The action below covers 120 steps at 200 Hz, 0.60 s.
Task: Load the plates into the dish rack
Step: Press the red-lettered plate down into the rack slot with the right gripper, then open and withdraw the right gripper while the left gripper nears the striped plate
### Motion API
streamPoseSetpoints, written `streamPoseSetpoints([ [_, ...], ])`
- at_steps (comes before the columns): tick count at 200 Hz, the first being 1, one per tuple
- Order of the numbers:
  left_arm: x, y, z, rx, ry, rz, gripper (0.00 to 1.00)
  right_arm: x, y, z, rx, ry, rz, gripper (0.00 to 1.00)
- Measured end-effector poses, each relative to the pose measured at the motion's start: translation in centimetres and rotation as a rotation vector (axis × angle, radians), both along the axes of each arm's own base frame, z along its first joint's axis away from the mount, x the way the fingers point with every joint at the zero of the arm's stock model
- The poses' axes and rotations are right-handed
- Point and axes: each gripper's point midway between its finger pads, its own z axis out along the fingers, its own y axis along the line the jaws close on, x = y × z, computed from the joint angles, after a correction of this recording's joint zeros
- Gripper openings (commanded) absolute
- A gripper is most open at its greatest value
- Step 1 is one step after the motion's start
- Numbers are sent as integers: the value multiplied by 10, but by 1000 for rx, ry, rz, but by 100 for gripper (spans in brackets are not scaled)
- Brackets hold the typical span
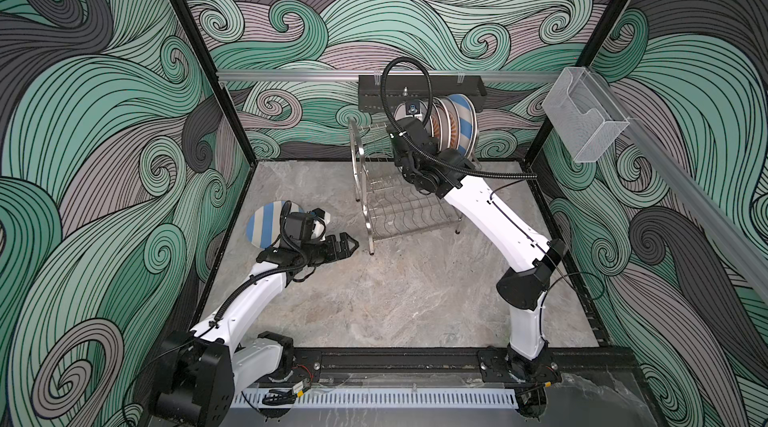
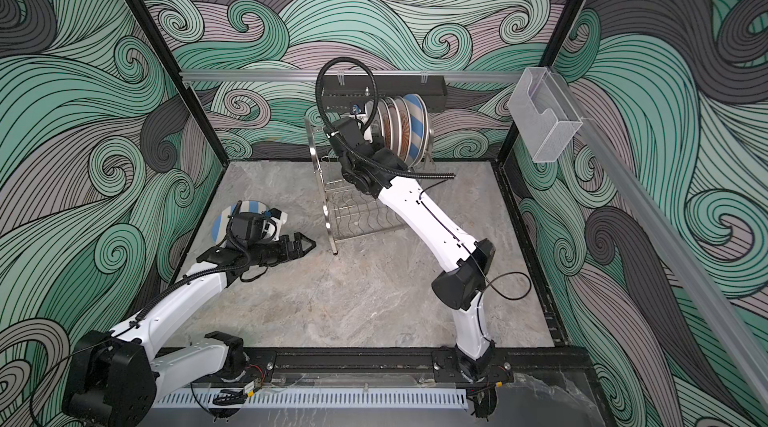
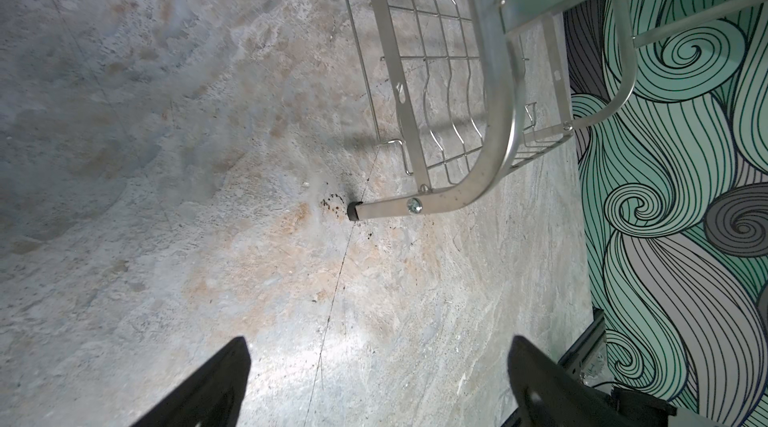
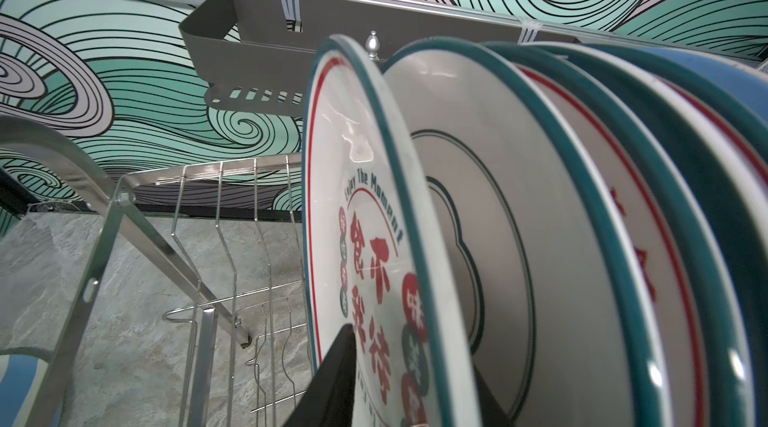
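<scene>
While lettered plate (image 4: 353, 179) stands racked, its rim sits between right fingers (image 4: 332, 383) | grip unclear | left fingers (image 3: 208, 396) wide, empty

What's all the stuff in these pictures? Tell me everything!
racked plates: at least five, green-rimmed white, orange, blue-striped; on edge in the upper tier
striped plate: one, blue and white, on the table, left
dish rack: one, shiny steel, back of table
tray: one, black, back rail
box: one, clear, right rail
table: one, grey marble
left gripper: black, open, above the table
right gripper: black, astride the front plate
</scene>
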Motion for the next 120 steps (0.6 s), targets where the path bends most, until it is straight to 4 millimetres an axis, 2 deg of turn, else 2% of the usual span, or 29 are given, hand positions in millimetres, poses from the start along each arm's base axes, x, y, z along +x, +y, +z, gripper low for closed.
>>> streamPoseSetpoints([
  [32,1,2,-1,8,1,9,99,-4,2,6,14,1,31,54],
  [37,1,3,-1,10,1,11,99,-5,2,7,15,1,35,58],
  [47,1,4,-2,13,1,15,99,-7,2,12,21,-4,48,60],
  [49,1,4,-2,13,1,16,99,-8,1,13,21,-5,49,63],
  [60,2,5,-2,17,2,21,99,-12,0,21,27,-14,62,66],
  [64,2,6,-3,19,4,25,99,-13,-1,24,31,-18,65,71],
  [78,2,8,-4,27,6,32,99,-20,-4,35,44,-32,85,73],
  [83,2,9,-4,31,5,35,99,-22,-6,40,46,-38,92,77],
  [120,3,18,-2,67,-11,65,99,-46,-30,72,70,-70,137,81],
])
